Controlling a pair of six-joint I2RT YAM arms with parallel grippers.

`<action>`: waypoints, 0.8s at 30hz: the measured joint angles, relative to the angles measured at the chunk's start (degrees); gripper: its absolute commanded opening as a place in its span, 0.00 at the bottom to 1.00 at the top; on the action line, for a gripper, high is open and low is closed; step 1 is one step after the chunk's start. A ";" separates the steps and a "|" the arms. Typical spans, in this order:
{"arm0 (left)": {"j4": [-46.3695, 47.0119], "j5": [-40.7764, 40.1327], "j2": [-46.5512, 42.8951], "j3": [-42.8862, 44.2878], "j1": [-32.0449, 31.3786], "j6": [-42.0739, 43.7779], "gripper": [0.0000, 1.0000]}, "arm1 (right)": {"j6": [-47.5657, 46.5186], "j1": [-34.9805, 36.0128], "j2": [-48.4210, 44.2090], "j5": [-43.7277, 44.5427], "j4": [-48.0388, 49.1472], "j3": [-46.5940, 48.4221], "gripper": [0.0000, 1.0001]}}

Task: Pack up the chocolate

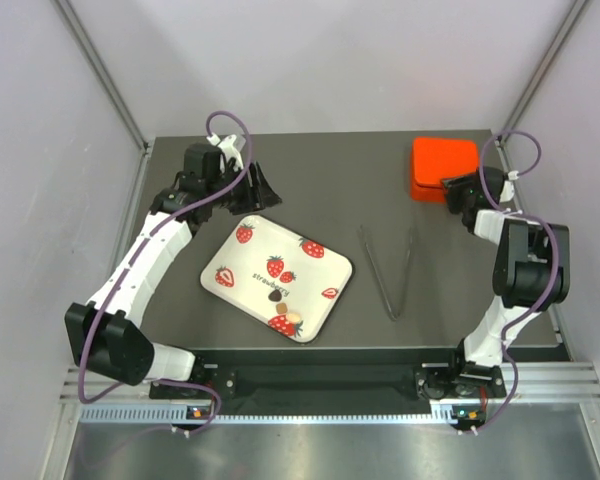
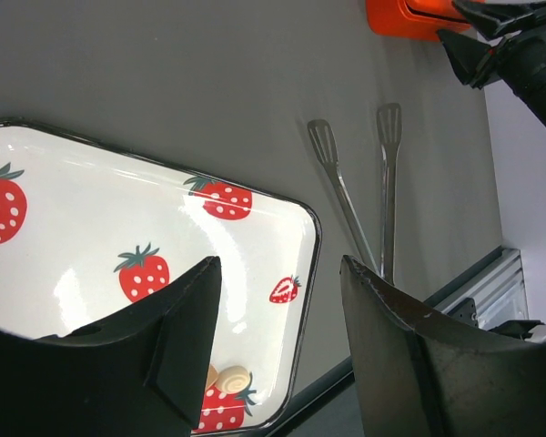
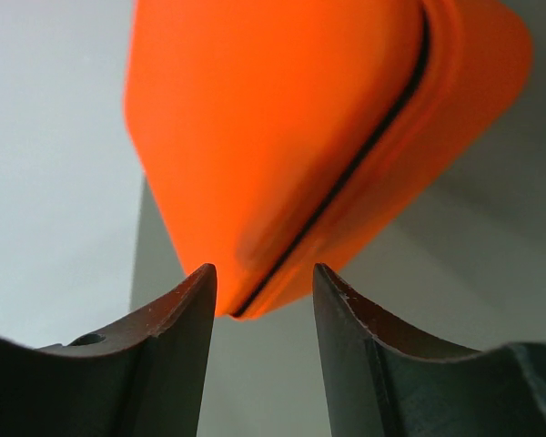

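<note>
Right gripper point(image 3: 264, 273) spread at orange box point(image 3: 282, 118) corner; left gripper point(image 2: 280, 264) spread over tray point(image 2: 315, 238) edge

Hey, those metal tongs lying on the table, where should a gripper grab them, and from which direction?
Come straight down from above and close across both arms, about midway along the tongs. They lie flat in a narrow V, joined end toward the robot and flat tips pointing away, so midway the arms are probably close enough to span and can still be squeezed.
</note>
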 measured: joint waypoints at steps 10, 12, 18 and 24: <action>0.00 0.00 -0.37 -0.02 0.00 -0.57 0.60 | -5.49 -0.04 -3.52 2.19 -10.29 0.02 0.45; -0.02 0.00 -0.70 -0.02 0.00 -0.57 0.60 | -7.93 -0.09 -4.31 2.23 -12.15 0.90 0.43; 0.02 0.00 -1.11 -0.17 0.00 -0.57 0.60 | -17.88 0.57 -4.15 2.01 -18.23 9.92 0.44; 0.00 -0.02 -1.09 -1.18 0.00 -0.59 0.60 | -29.73 1.20 1.14 -0.42 -21.09 24.17 0.44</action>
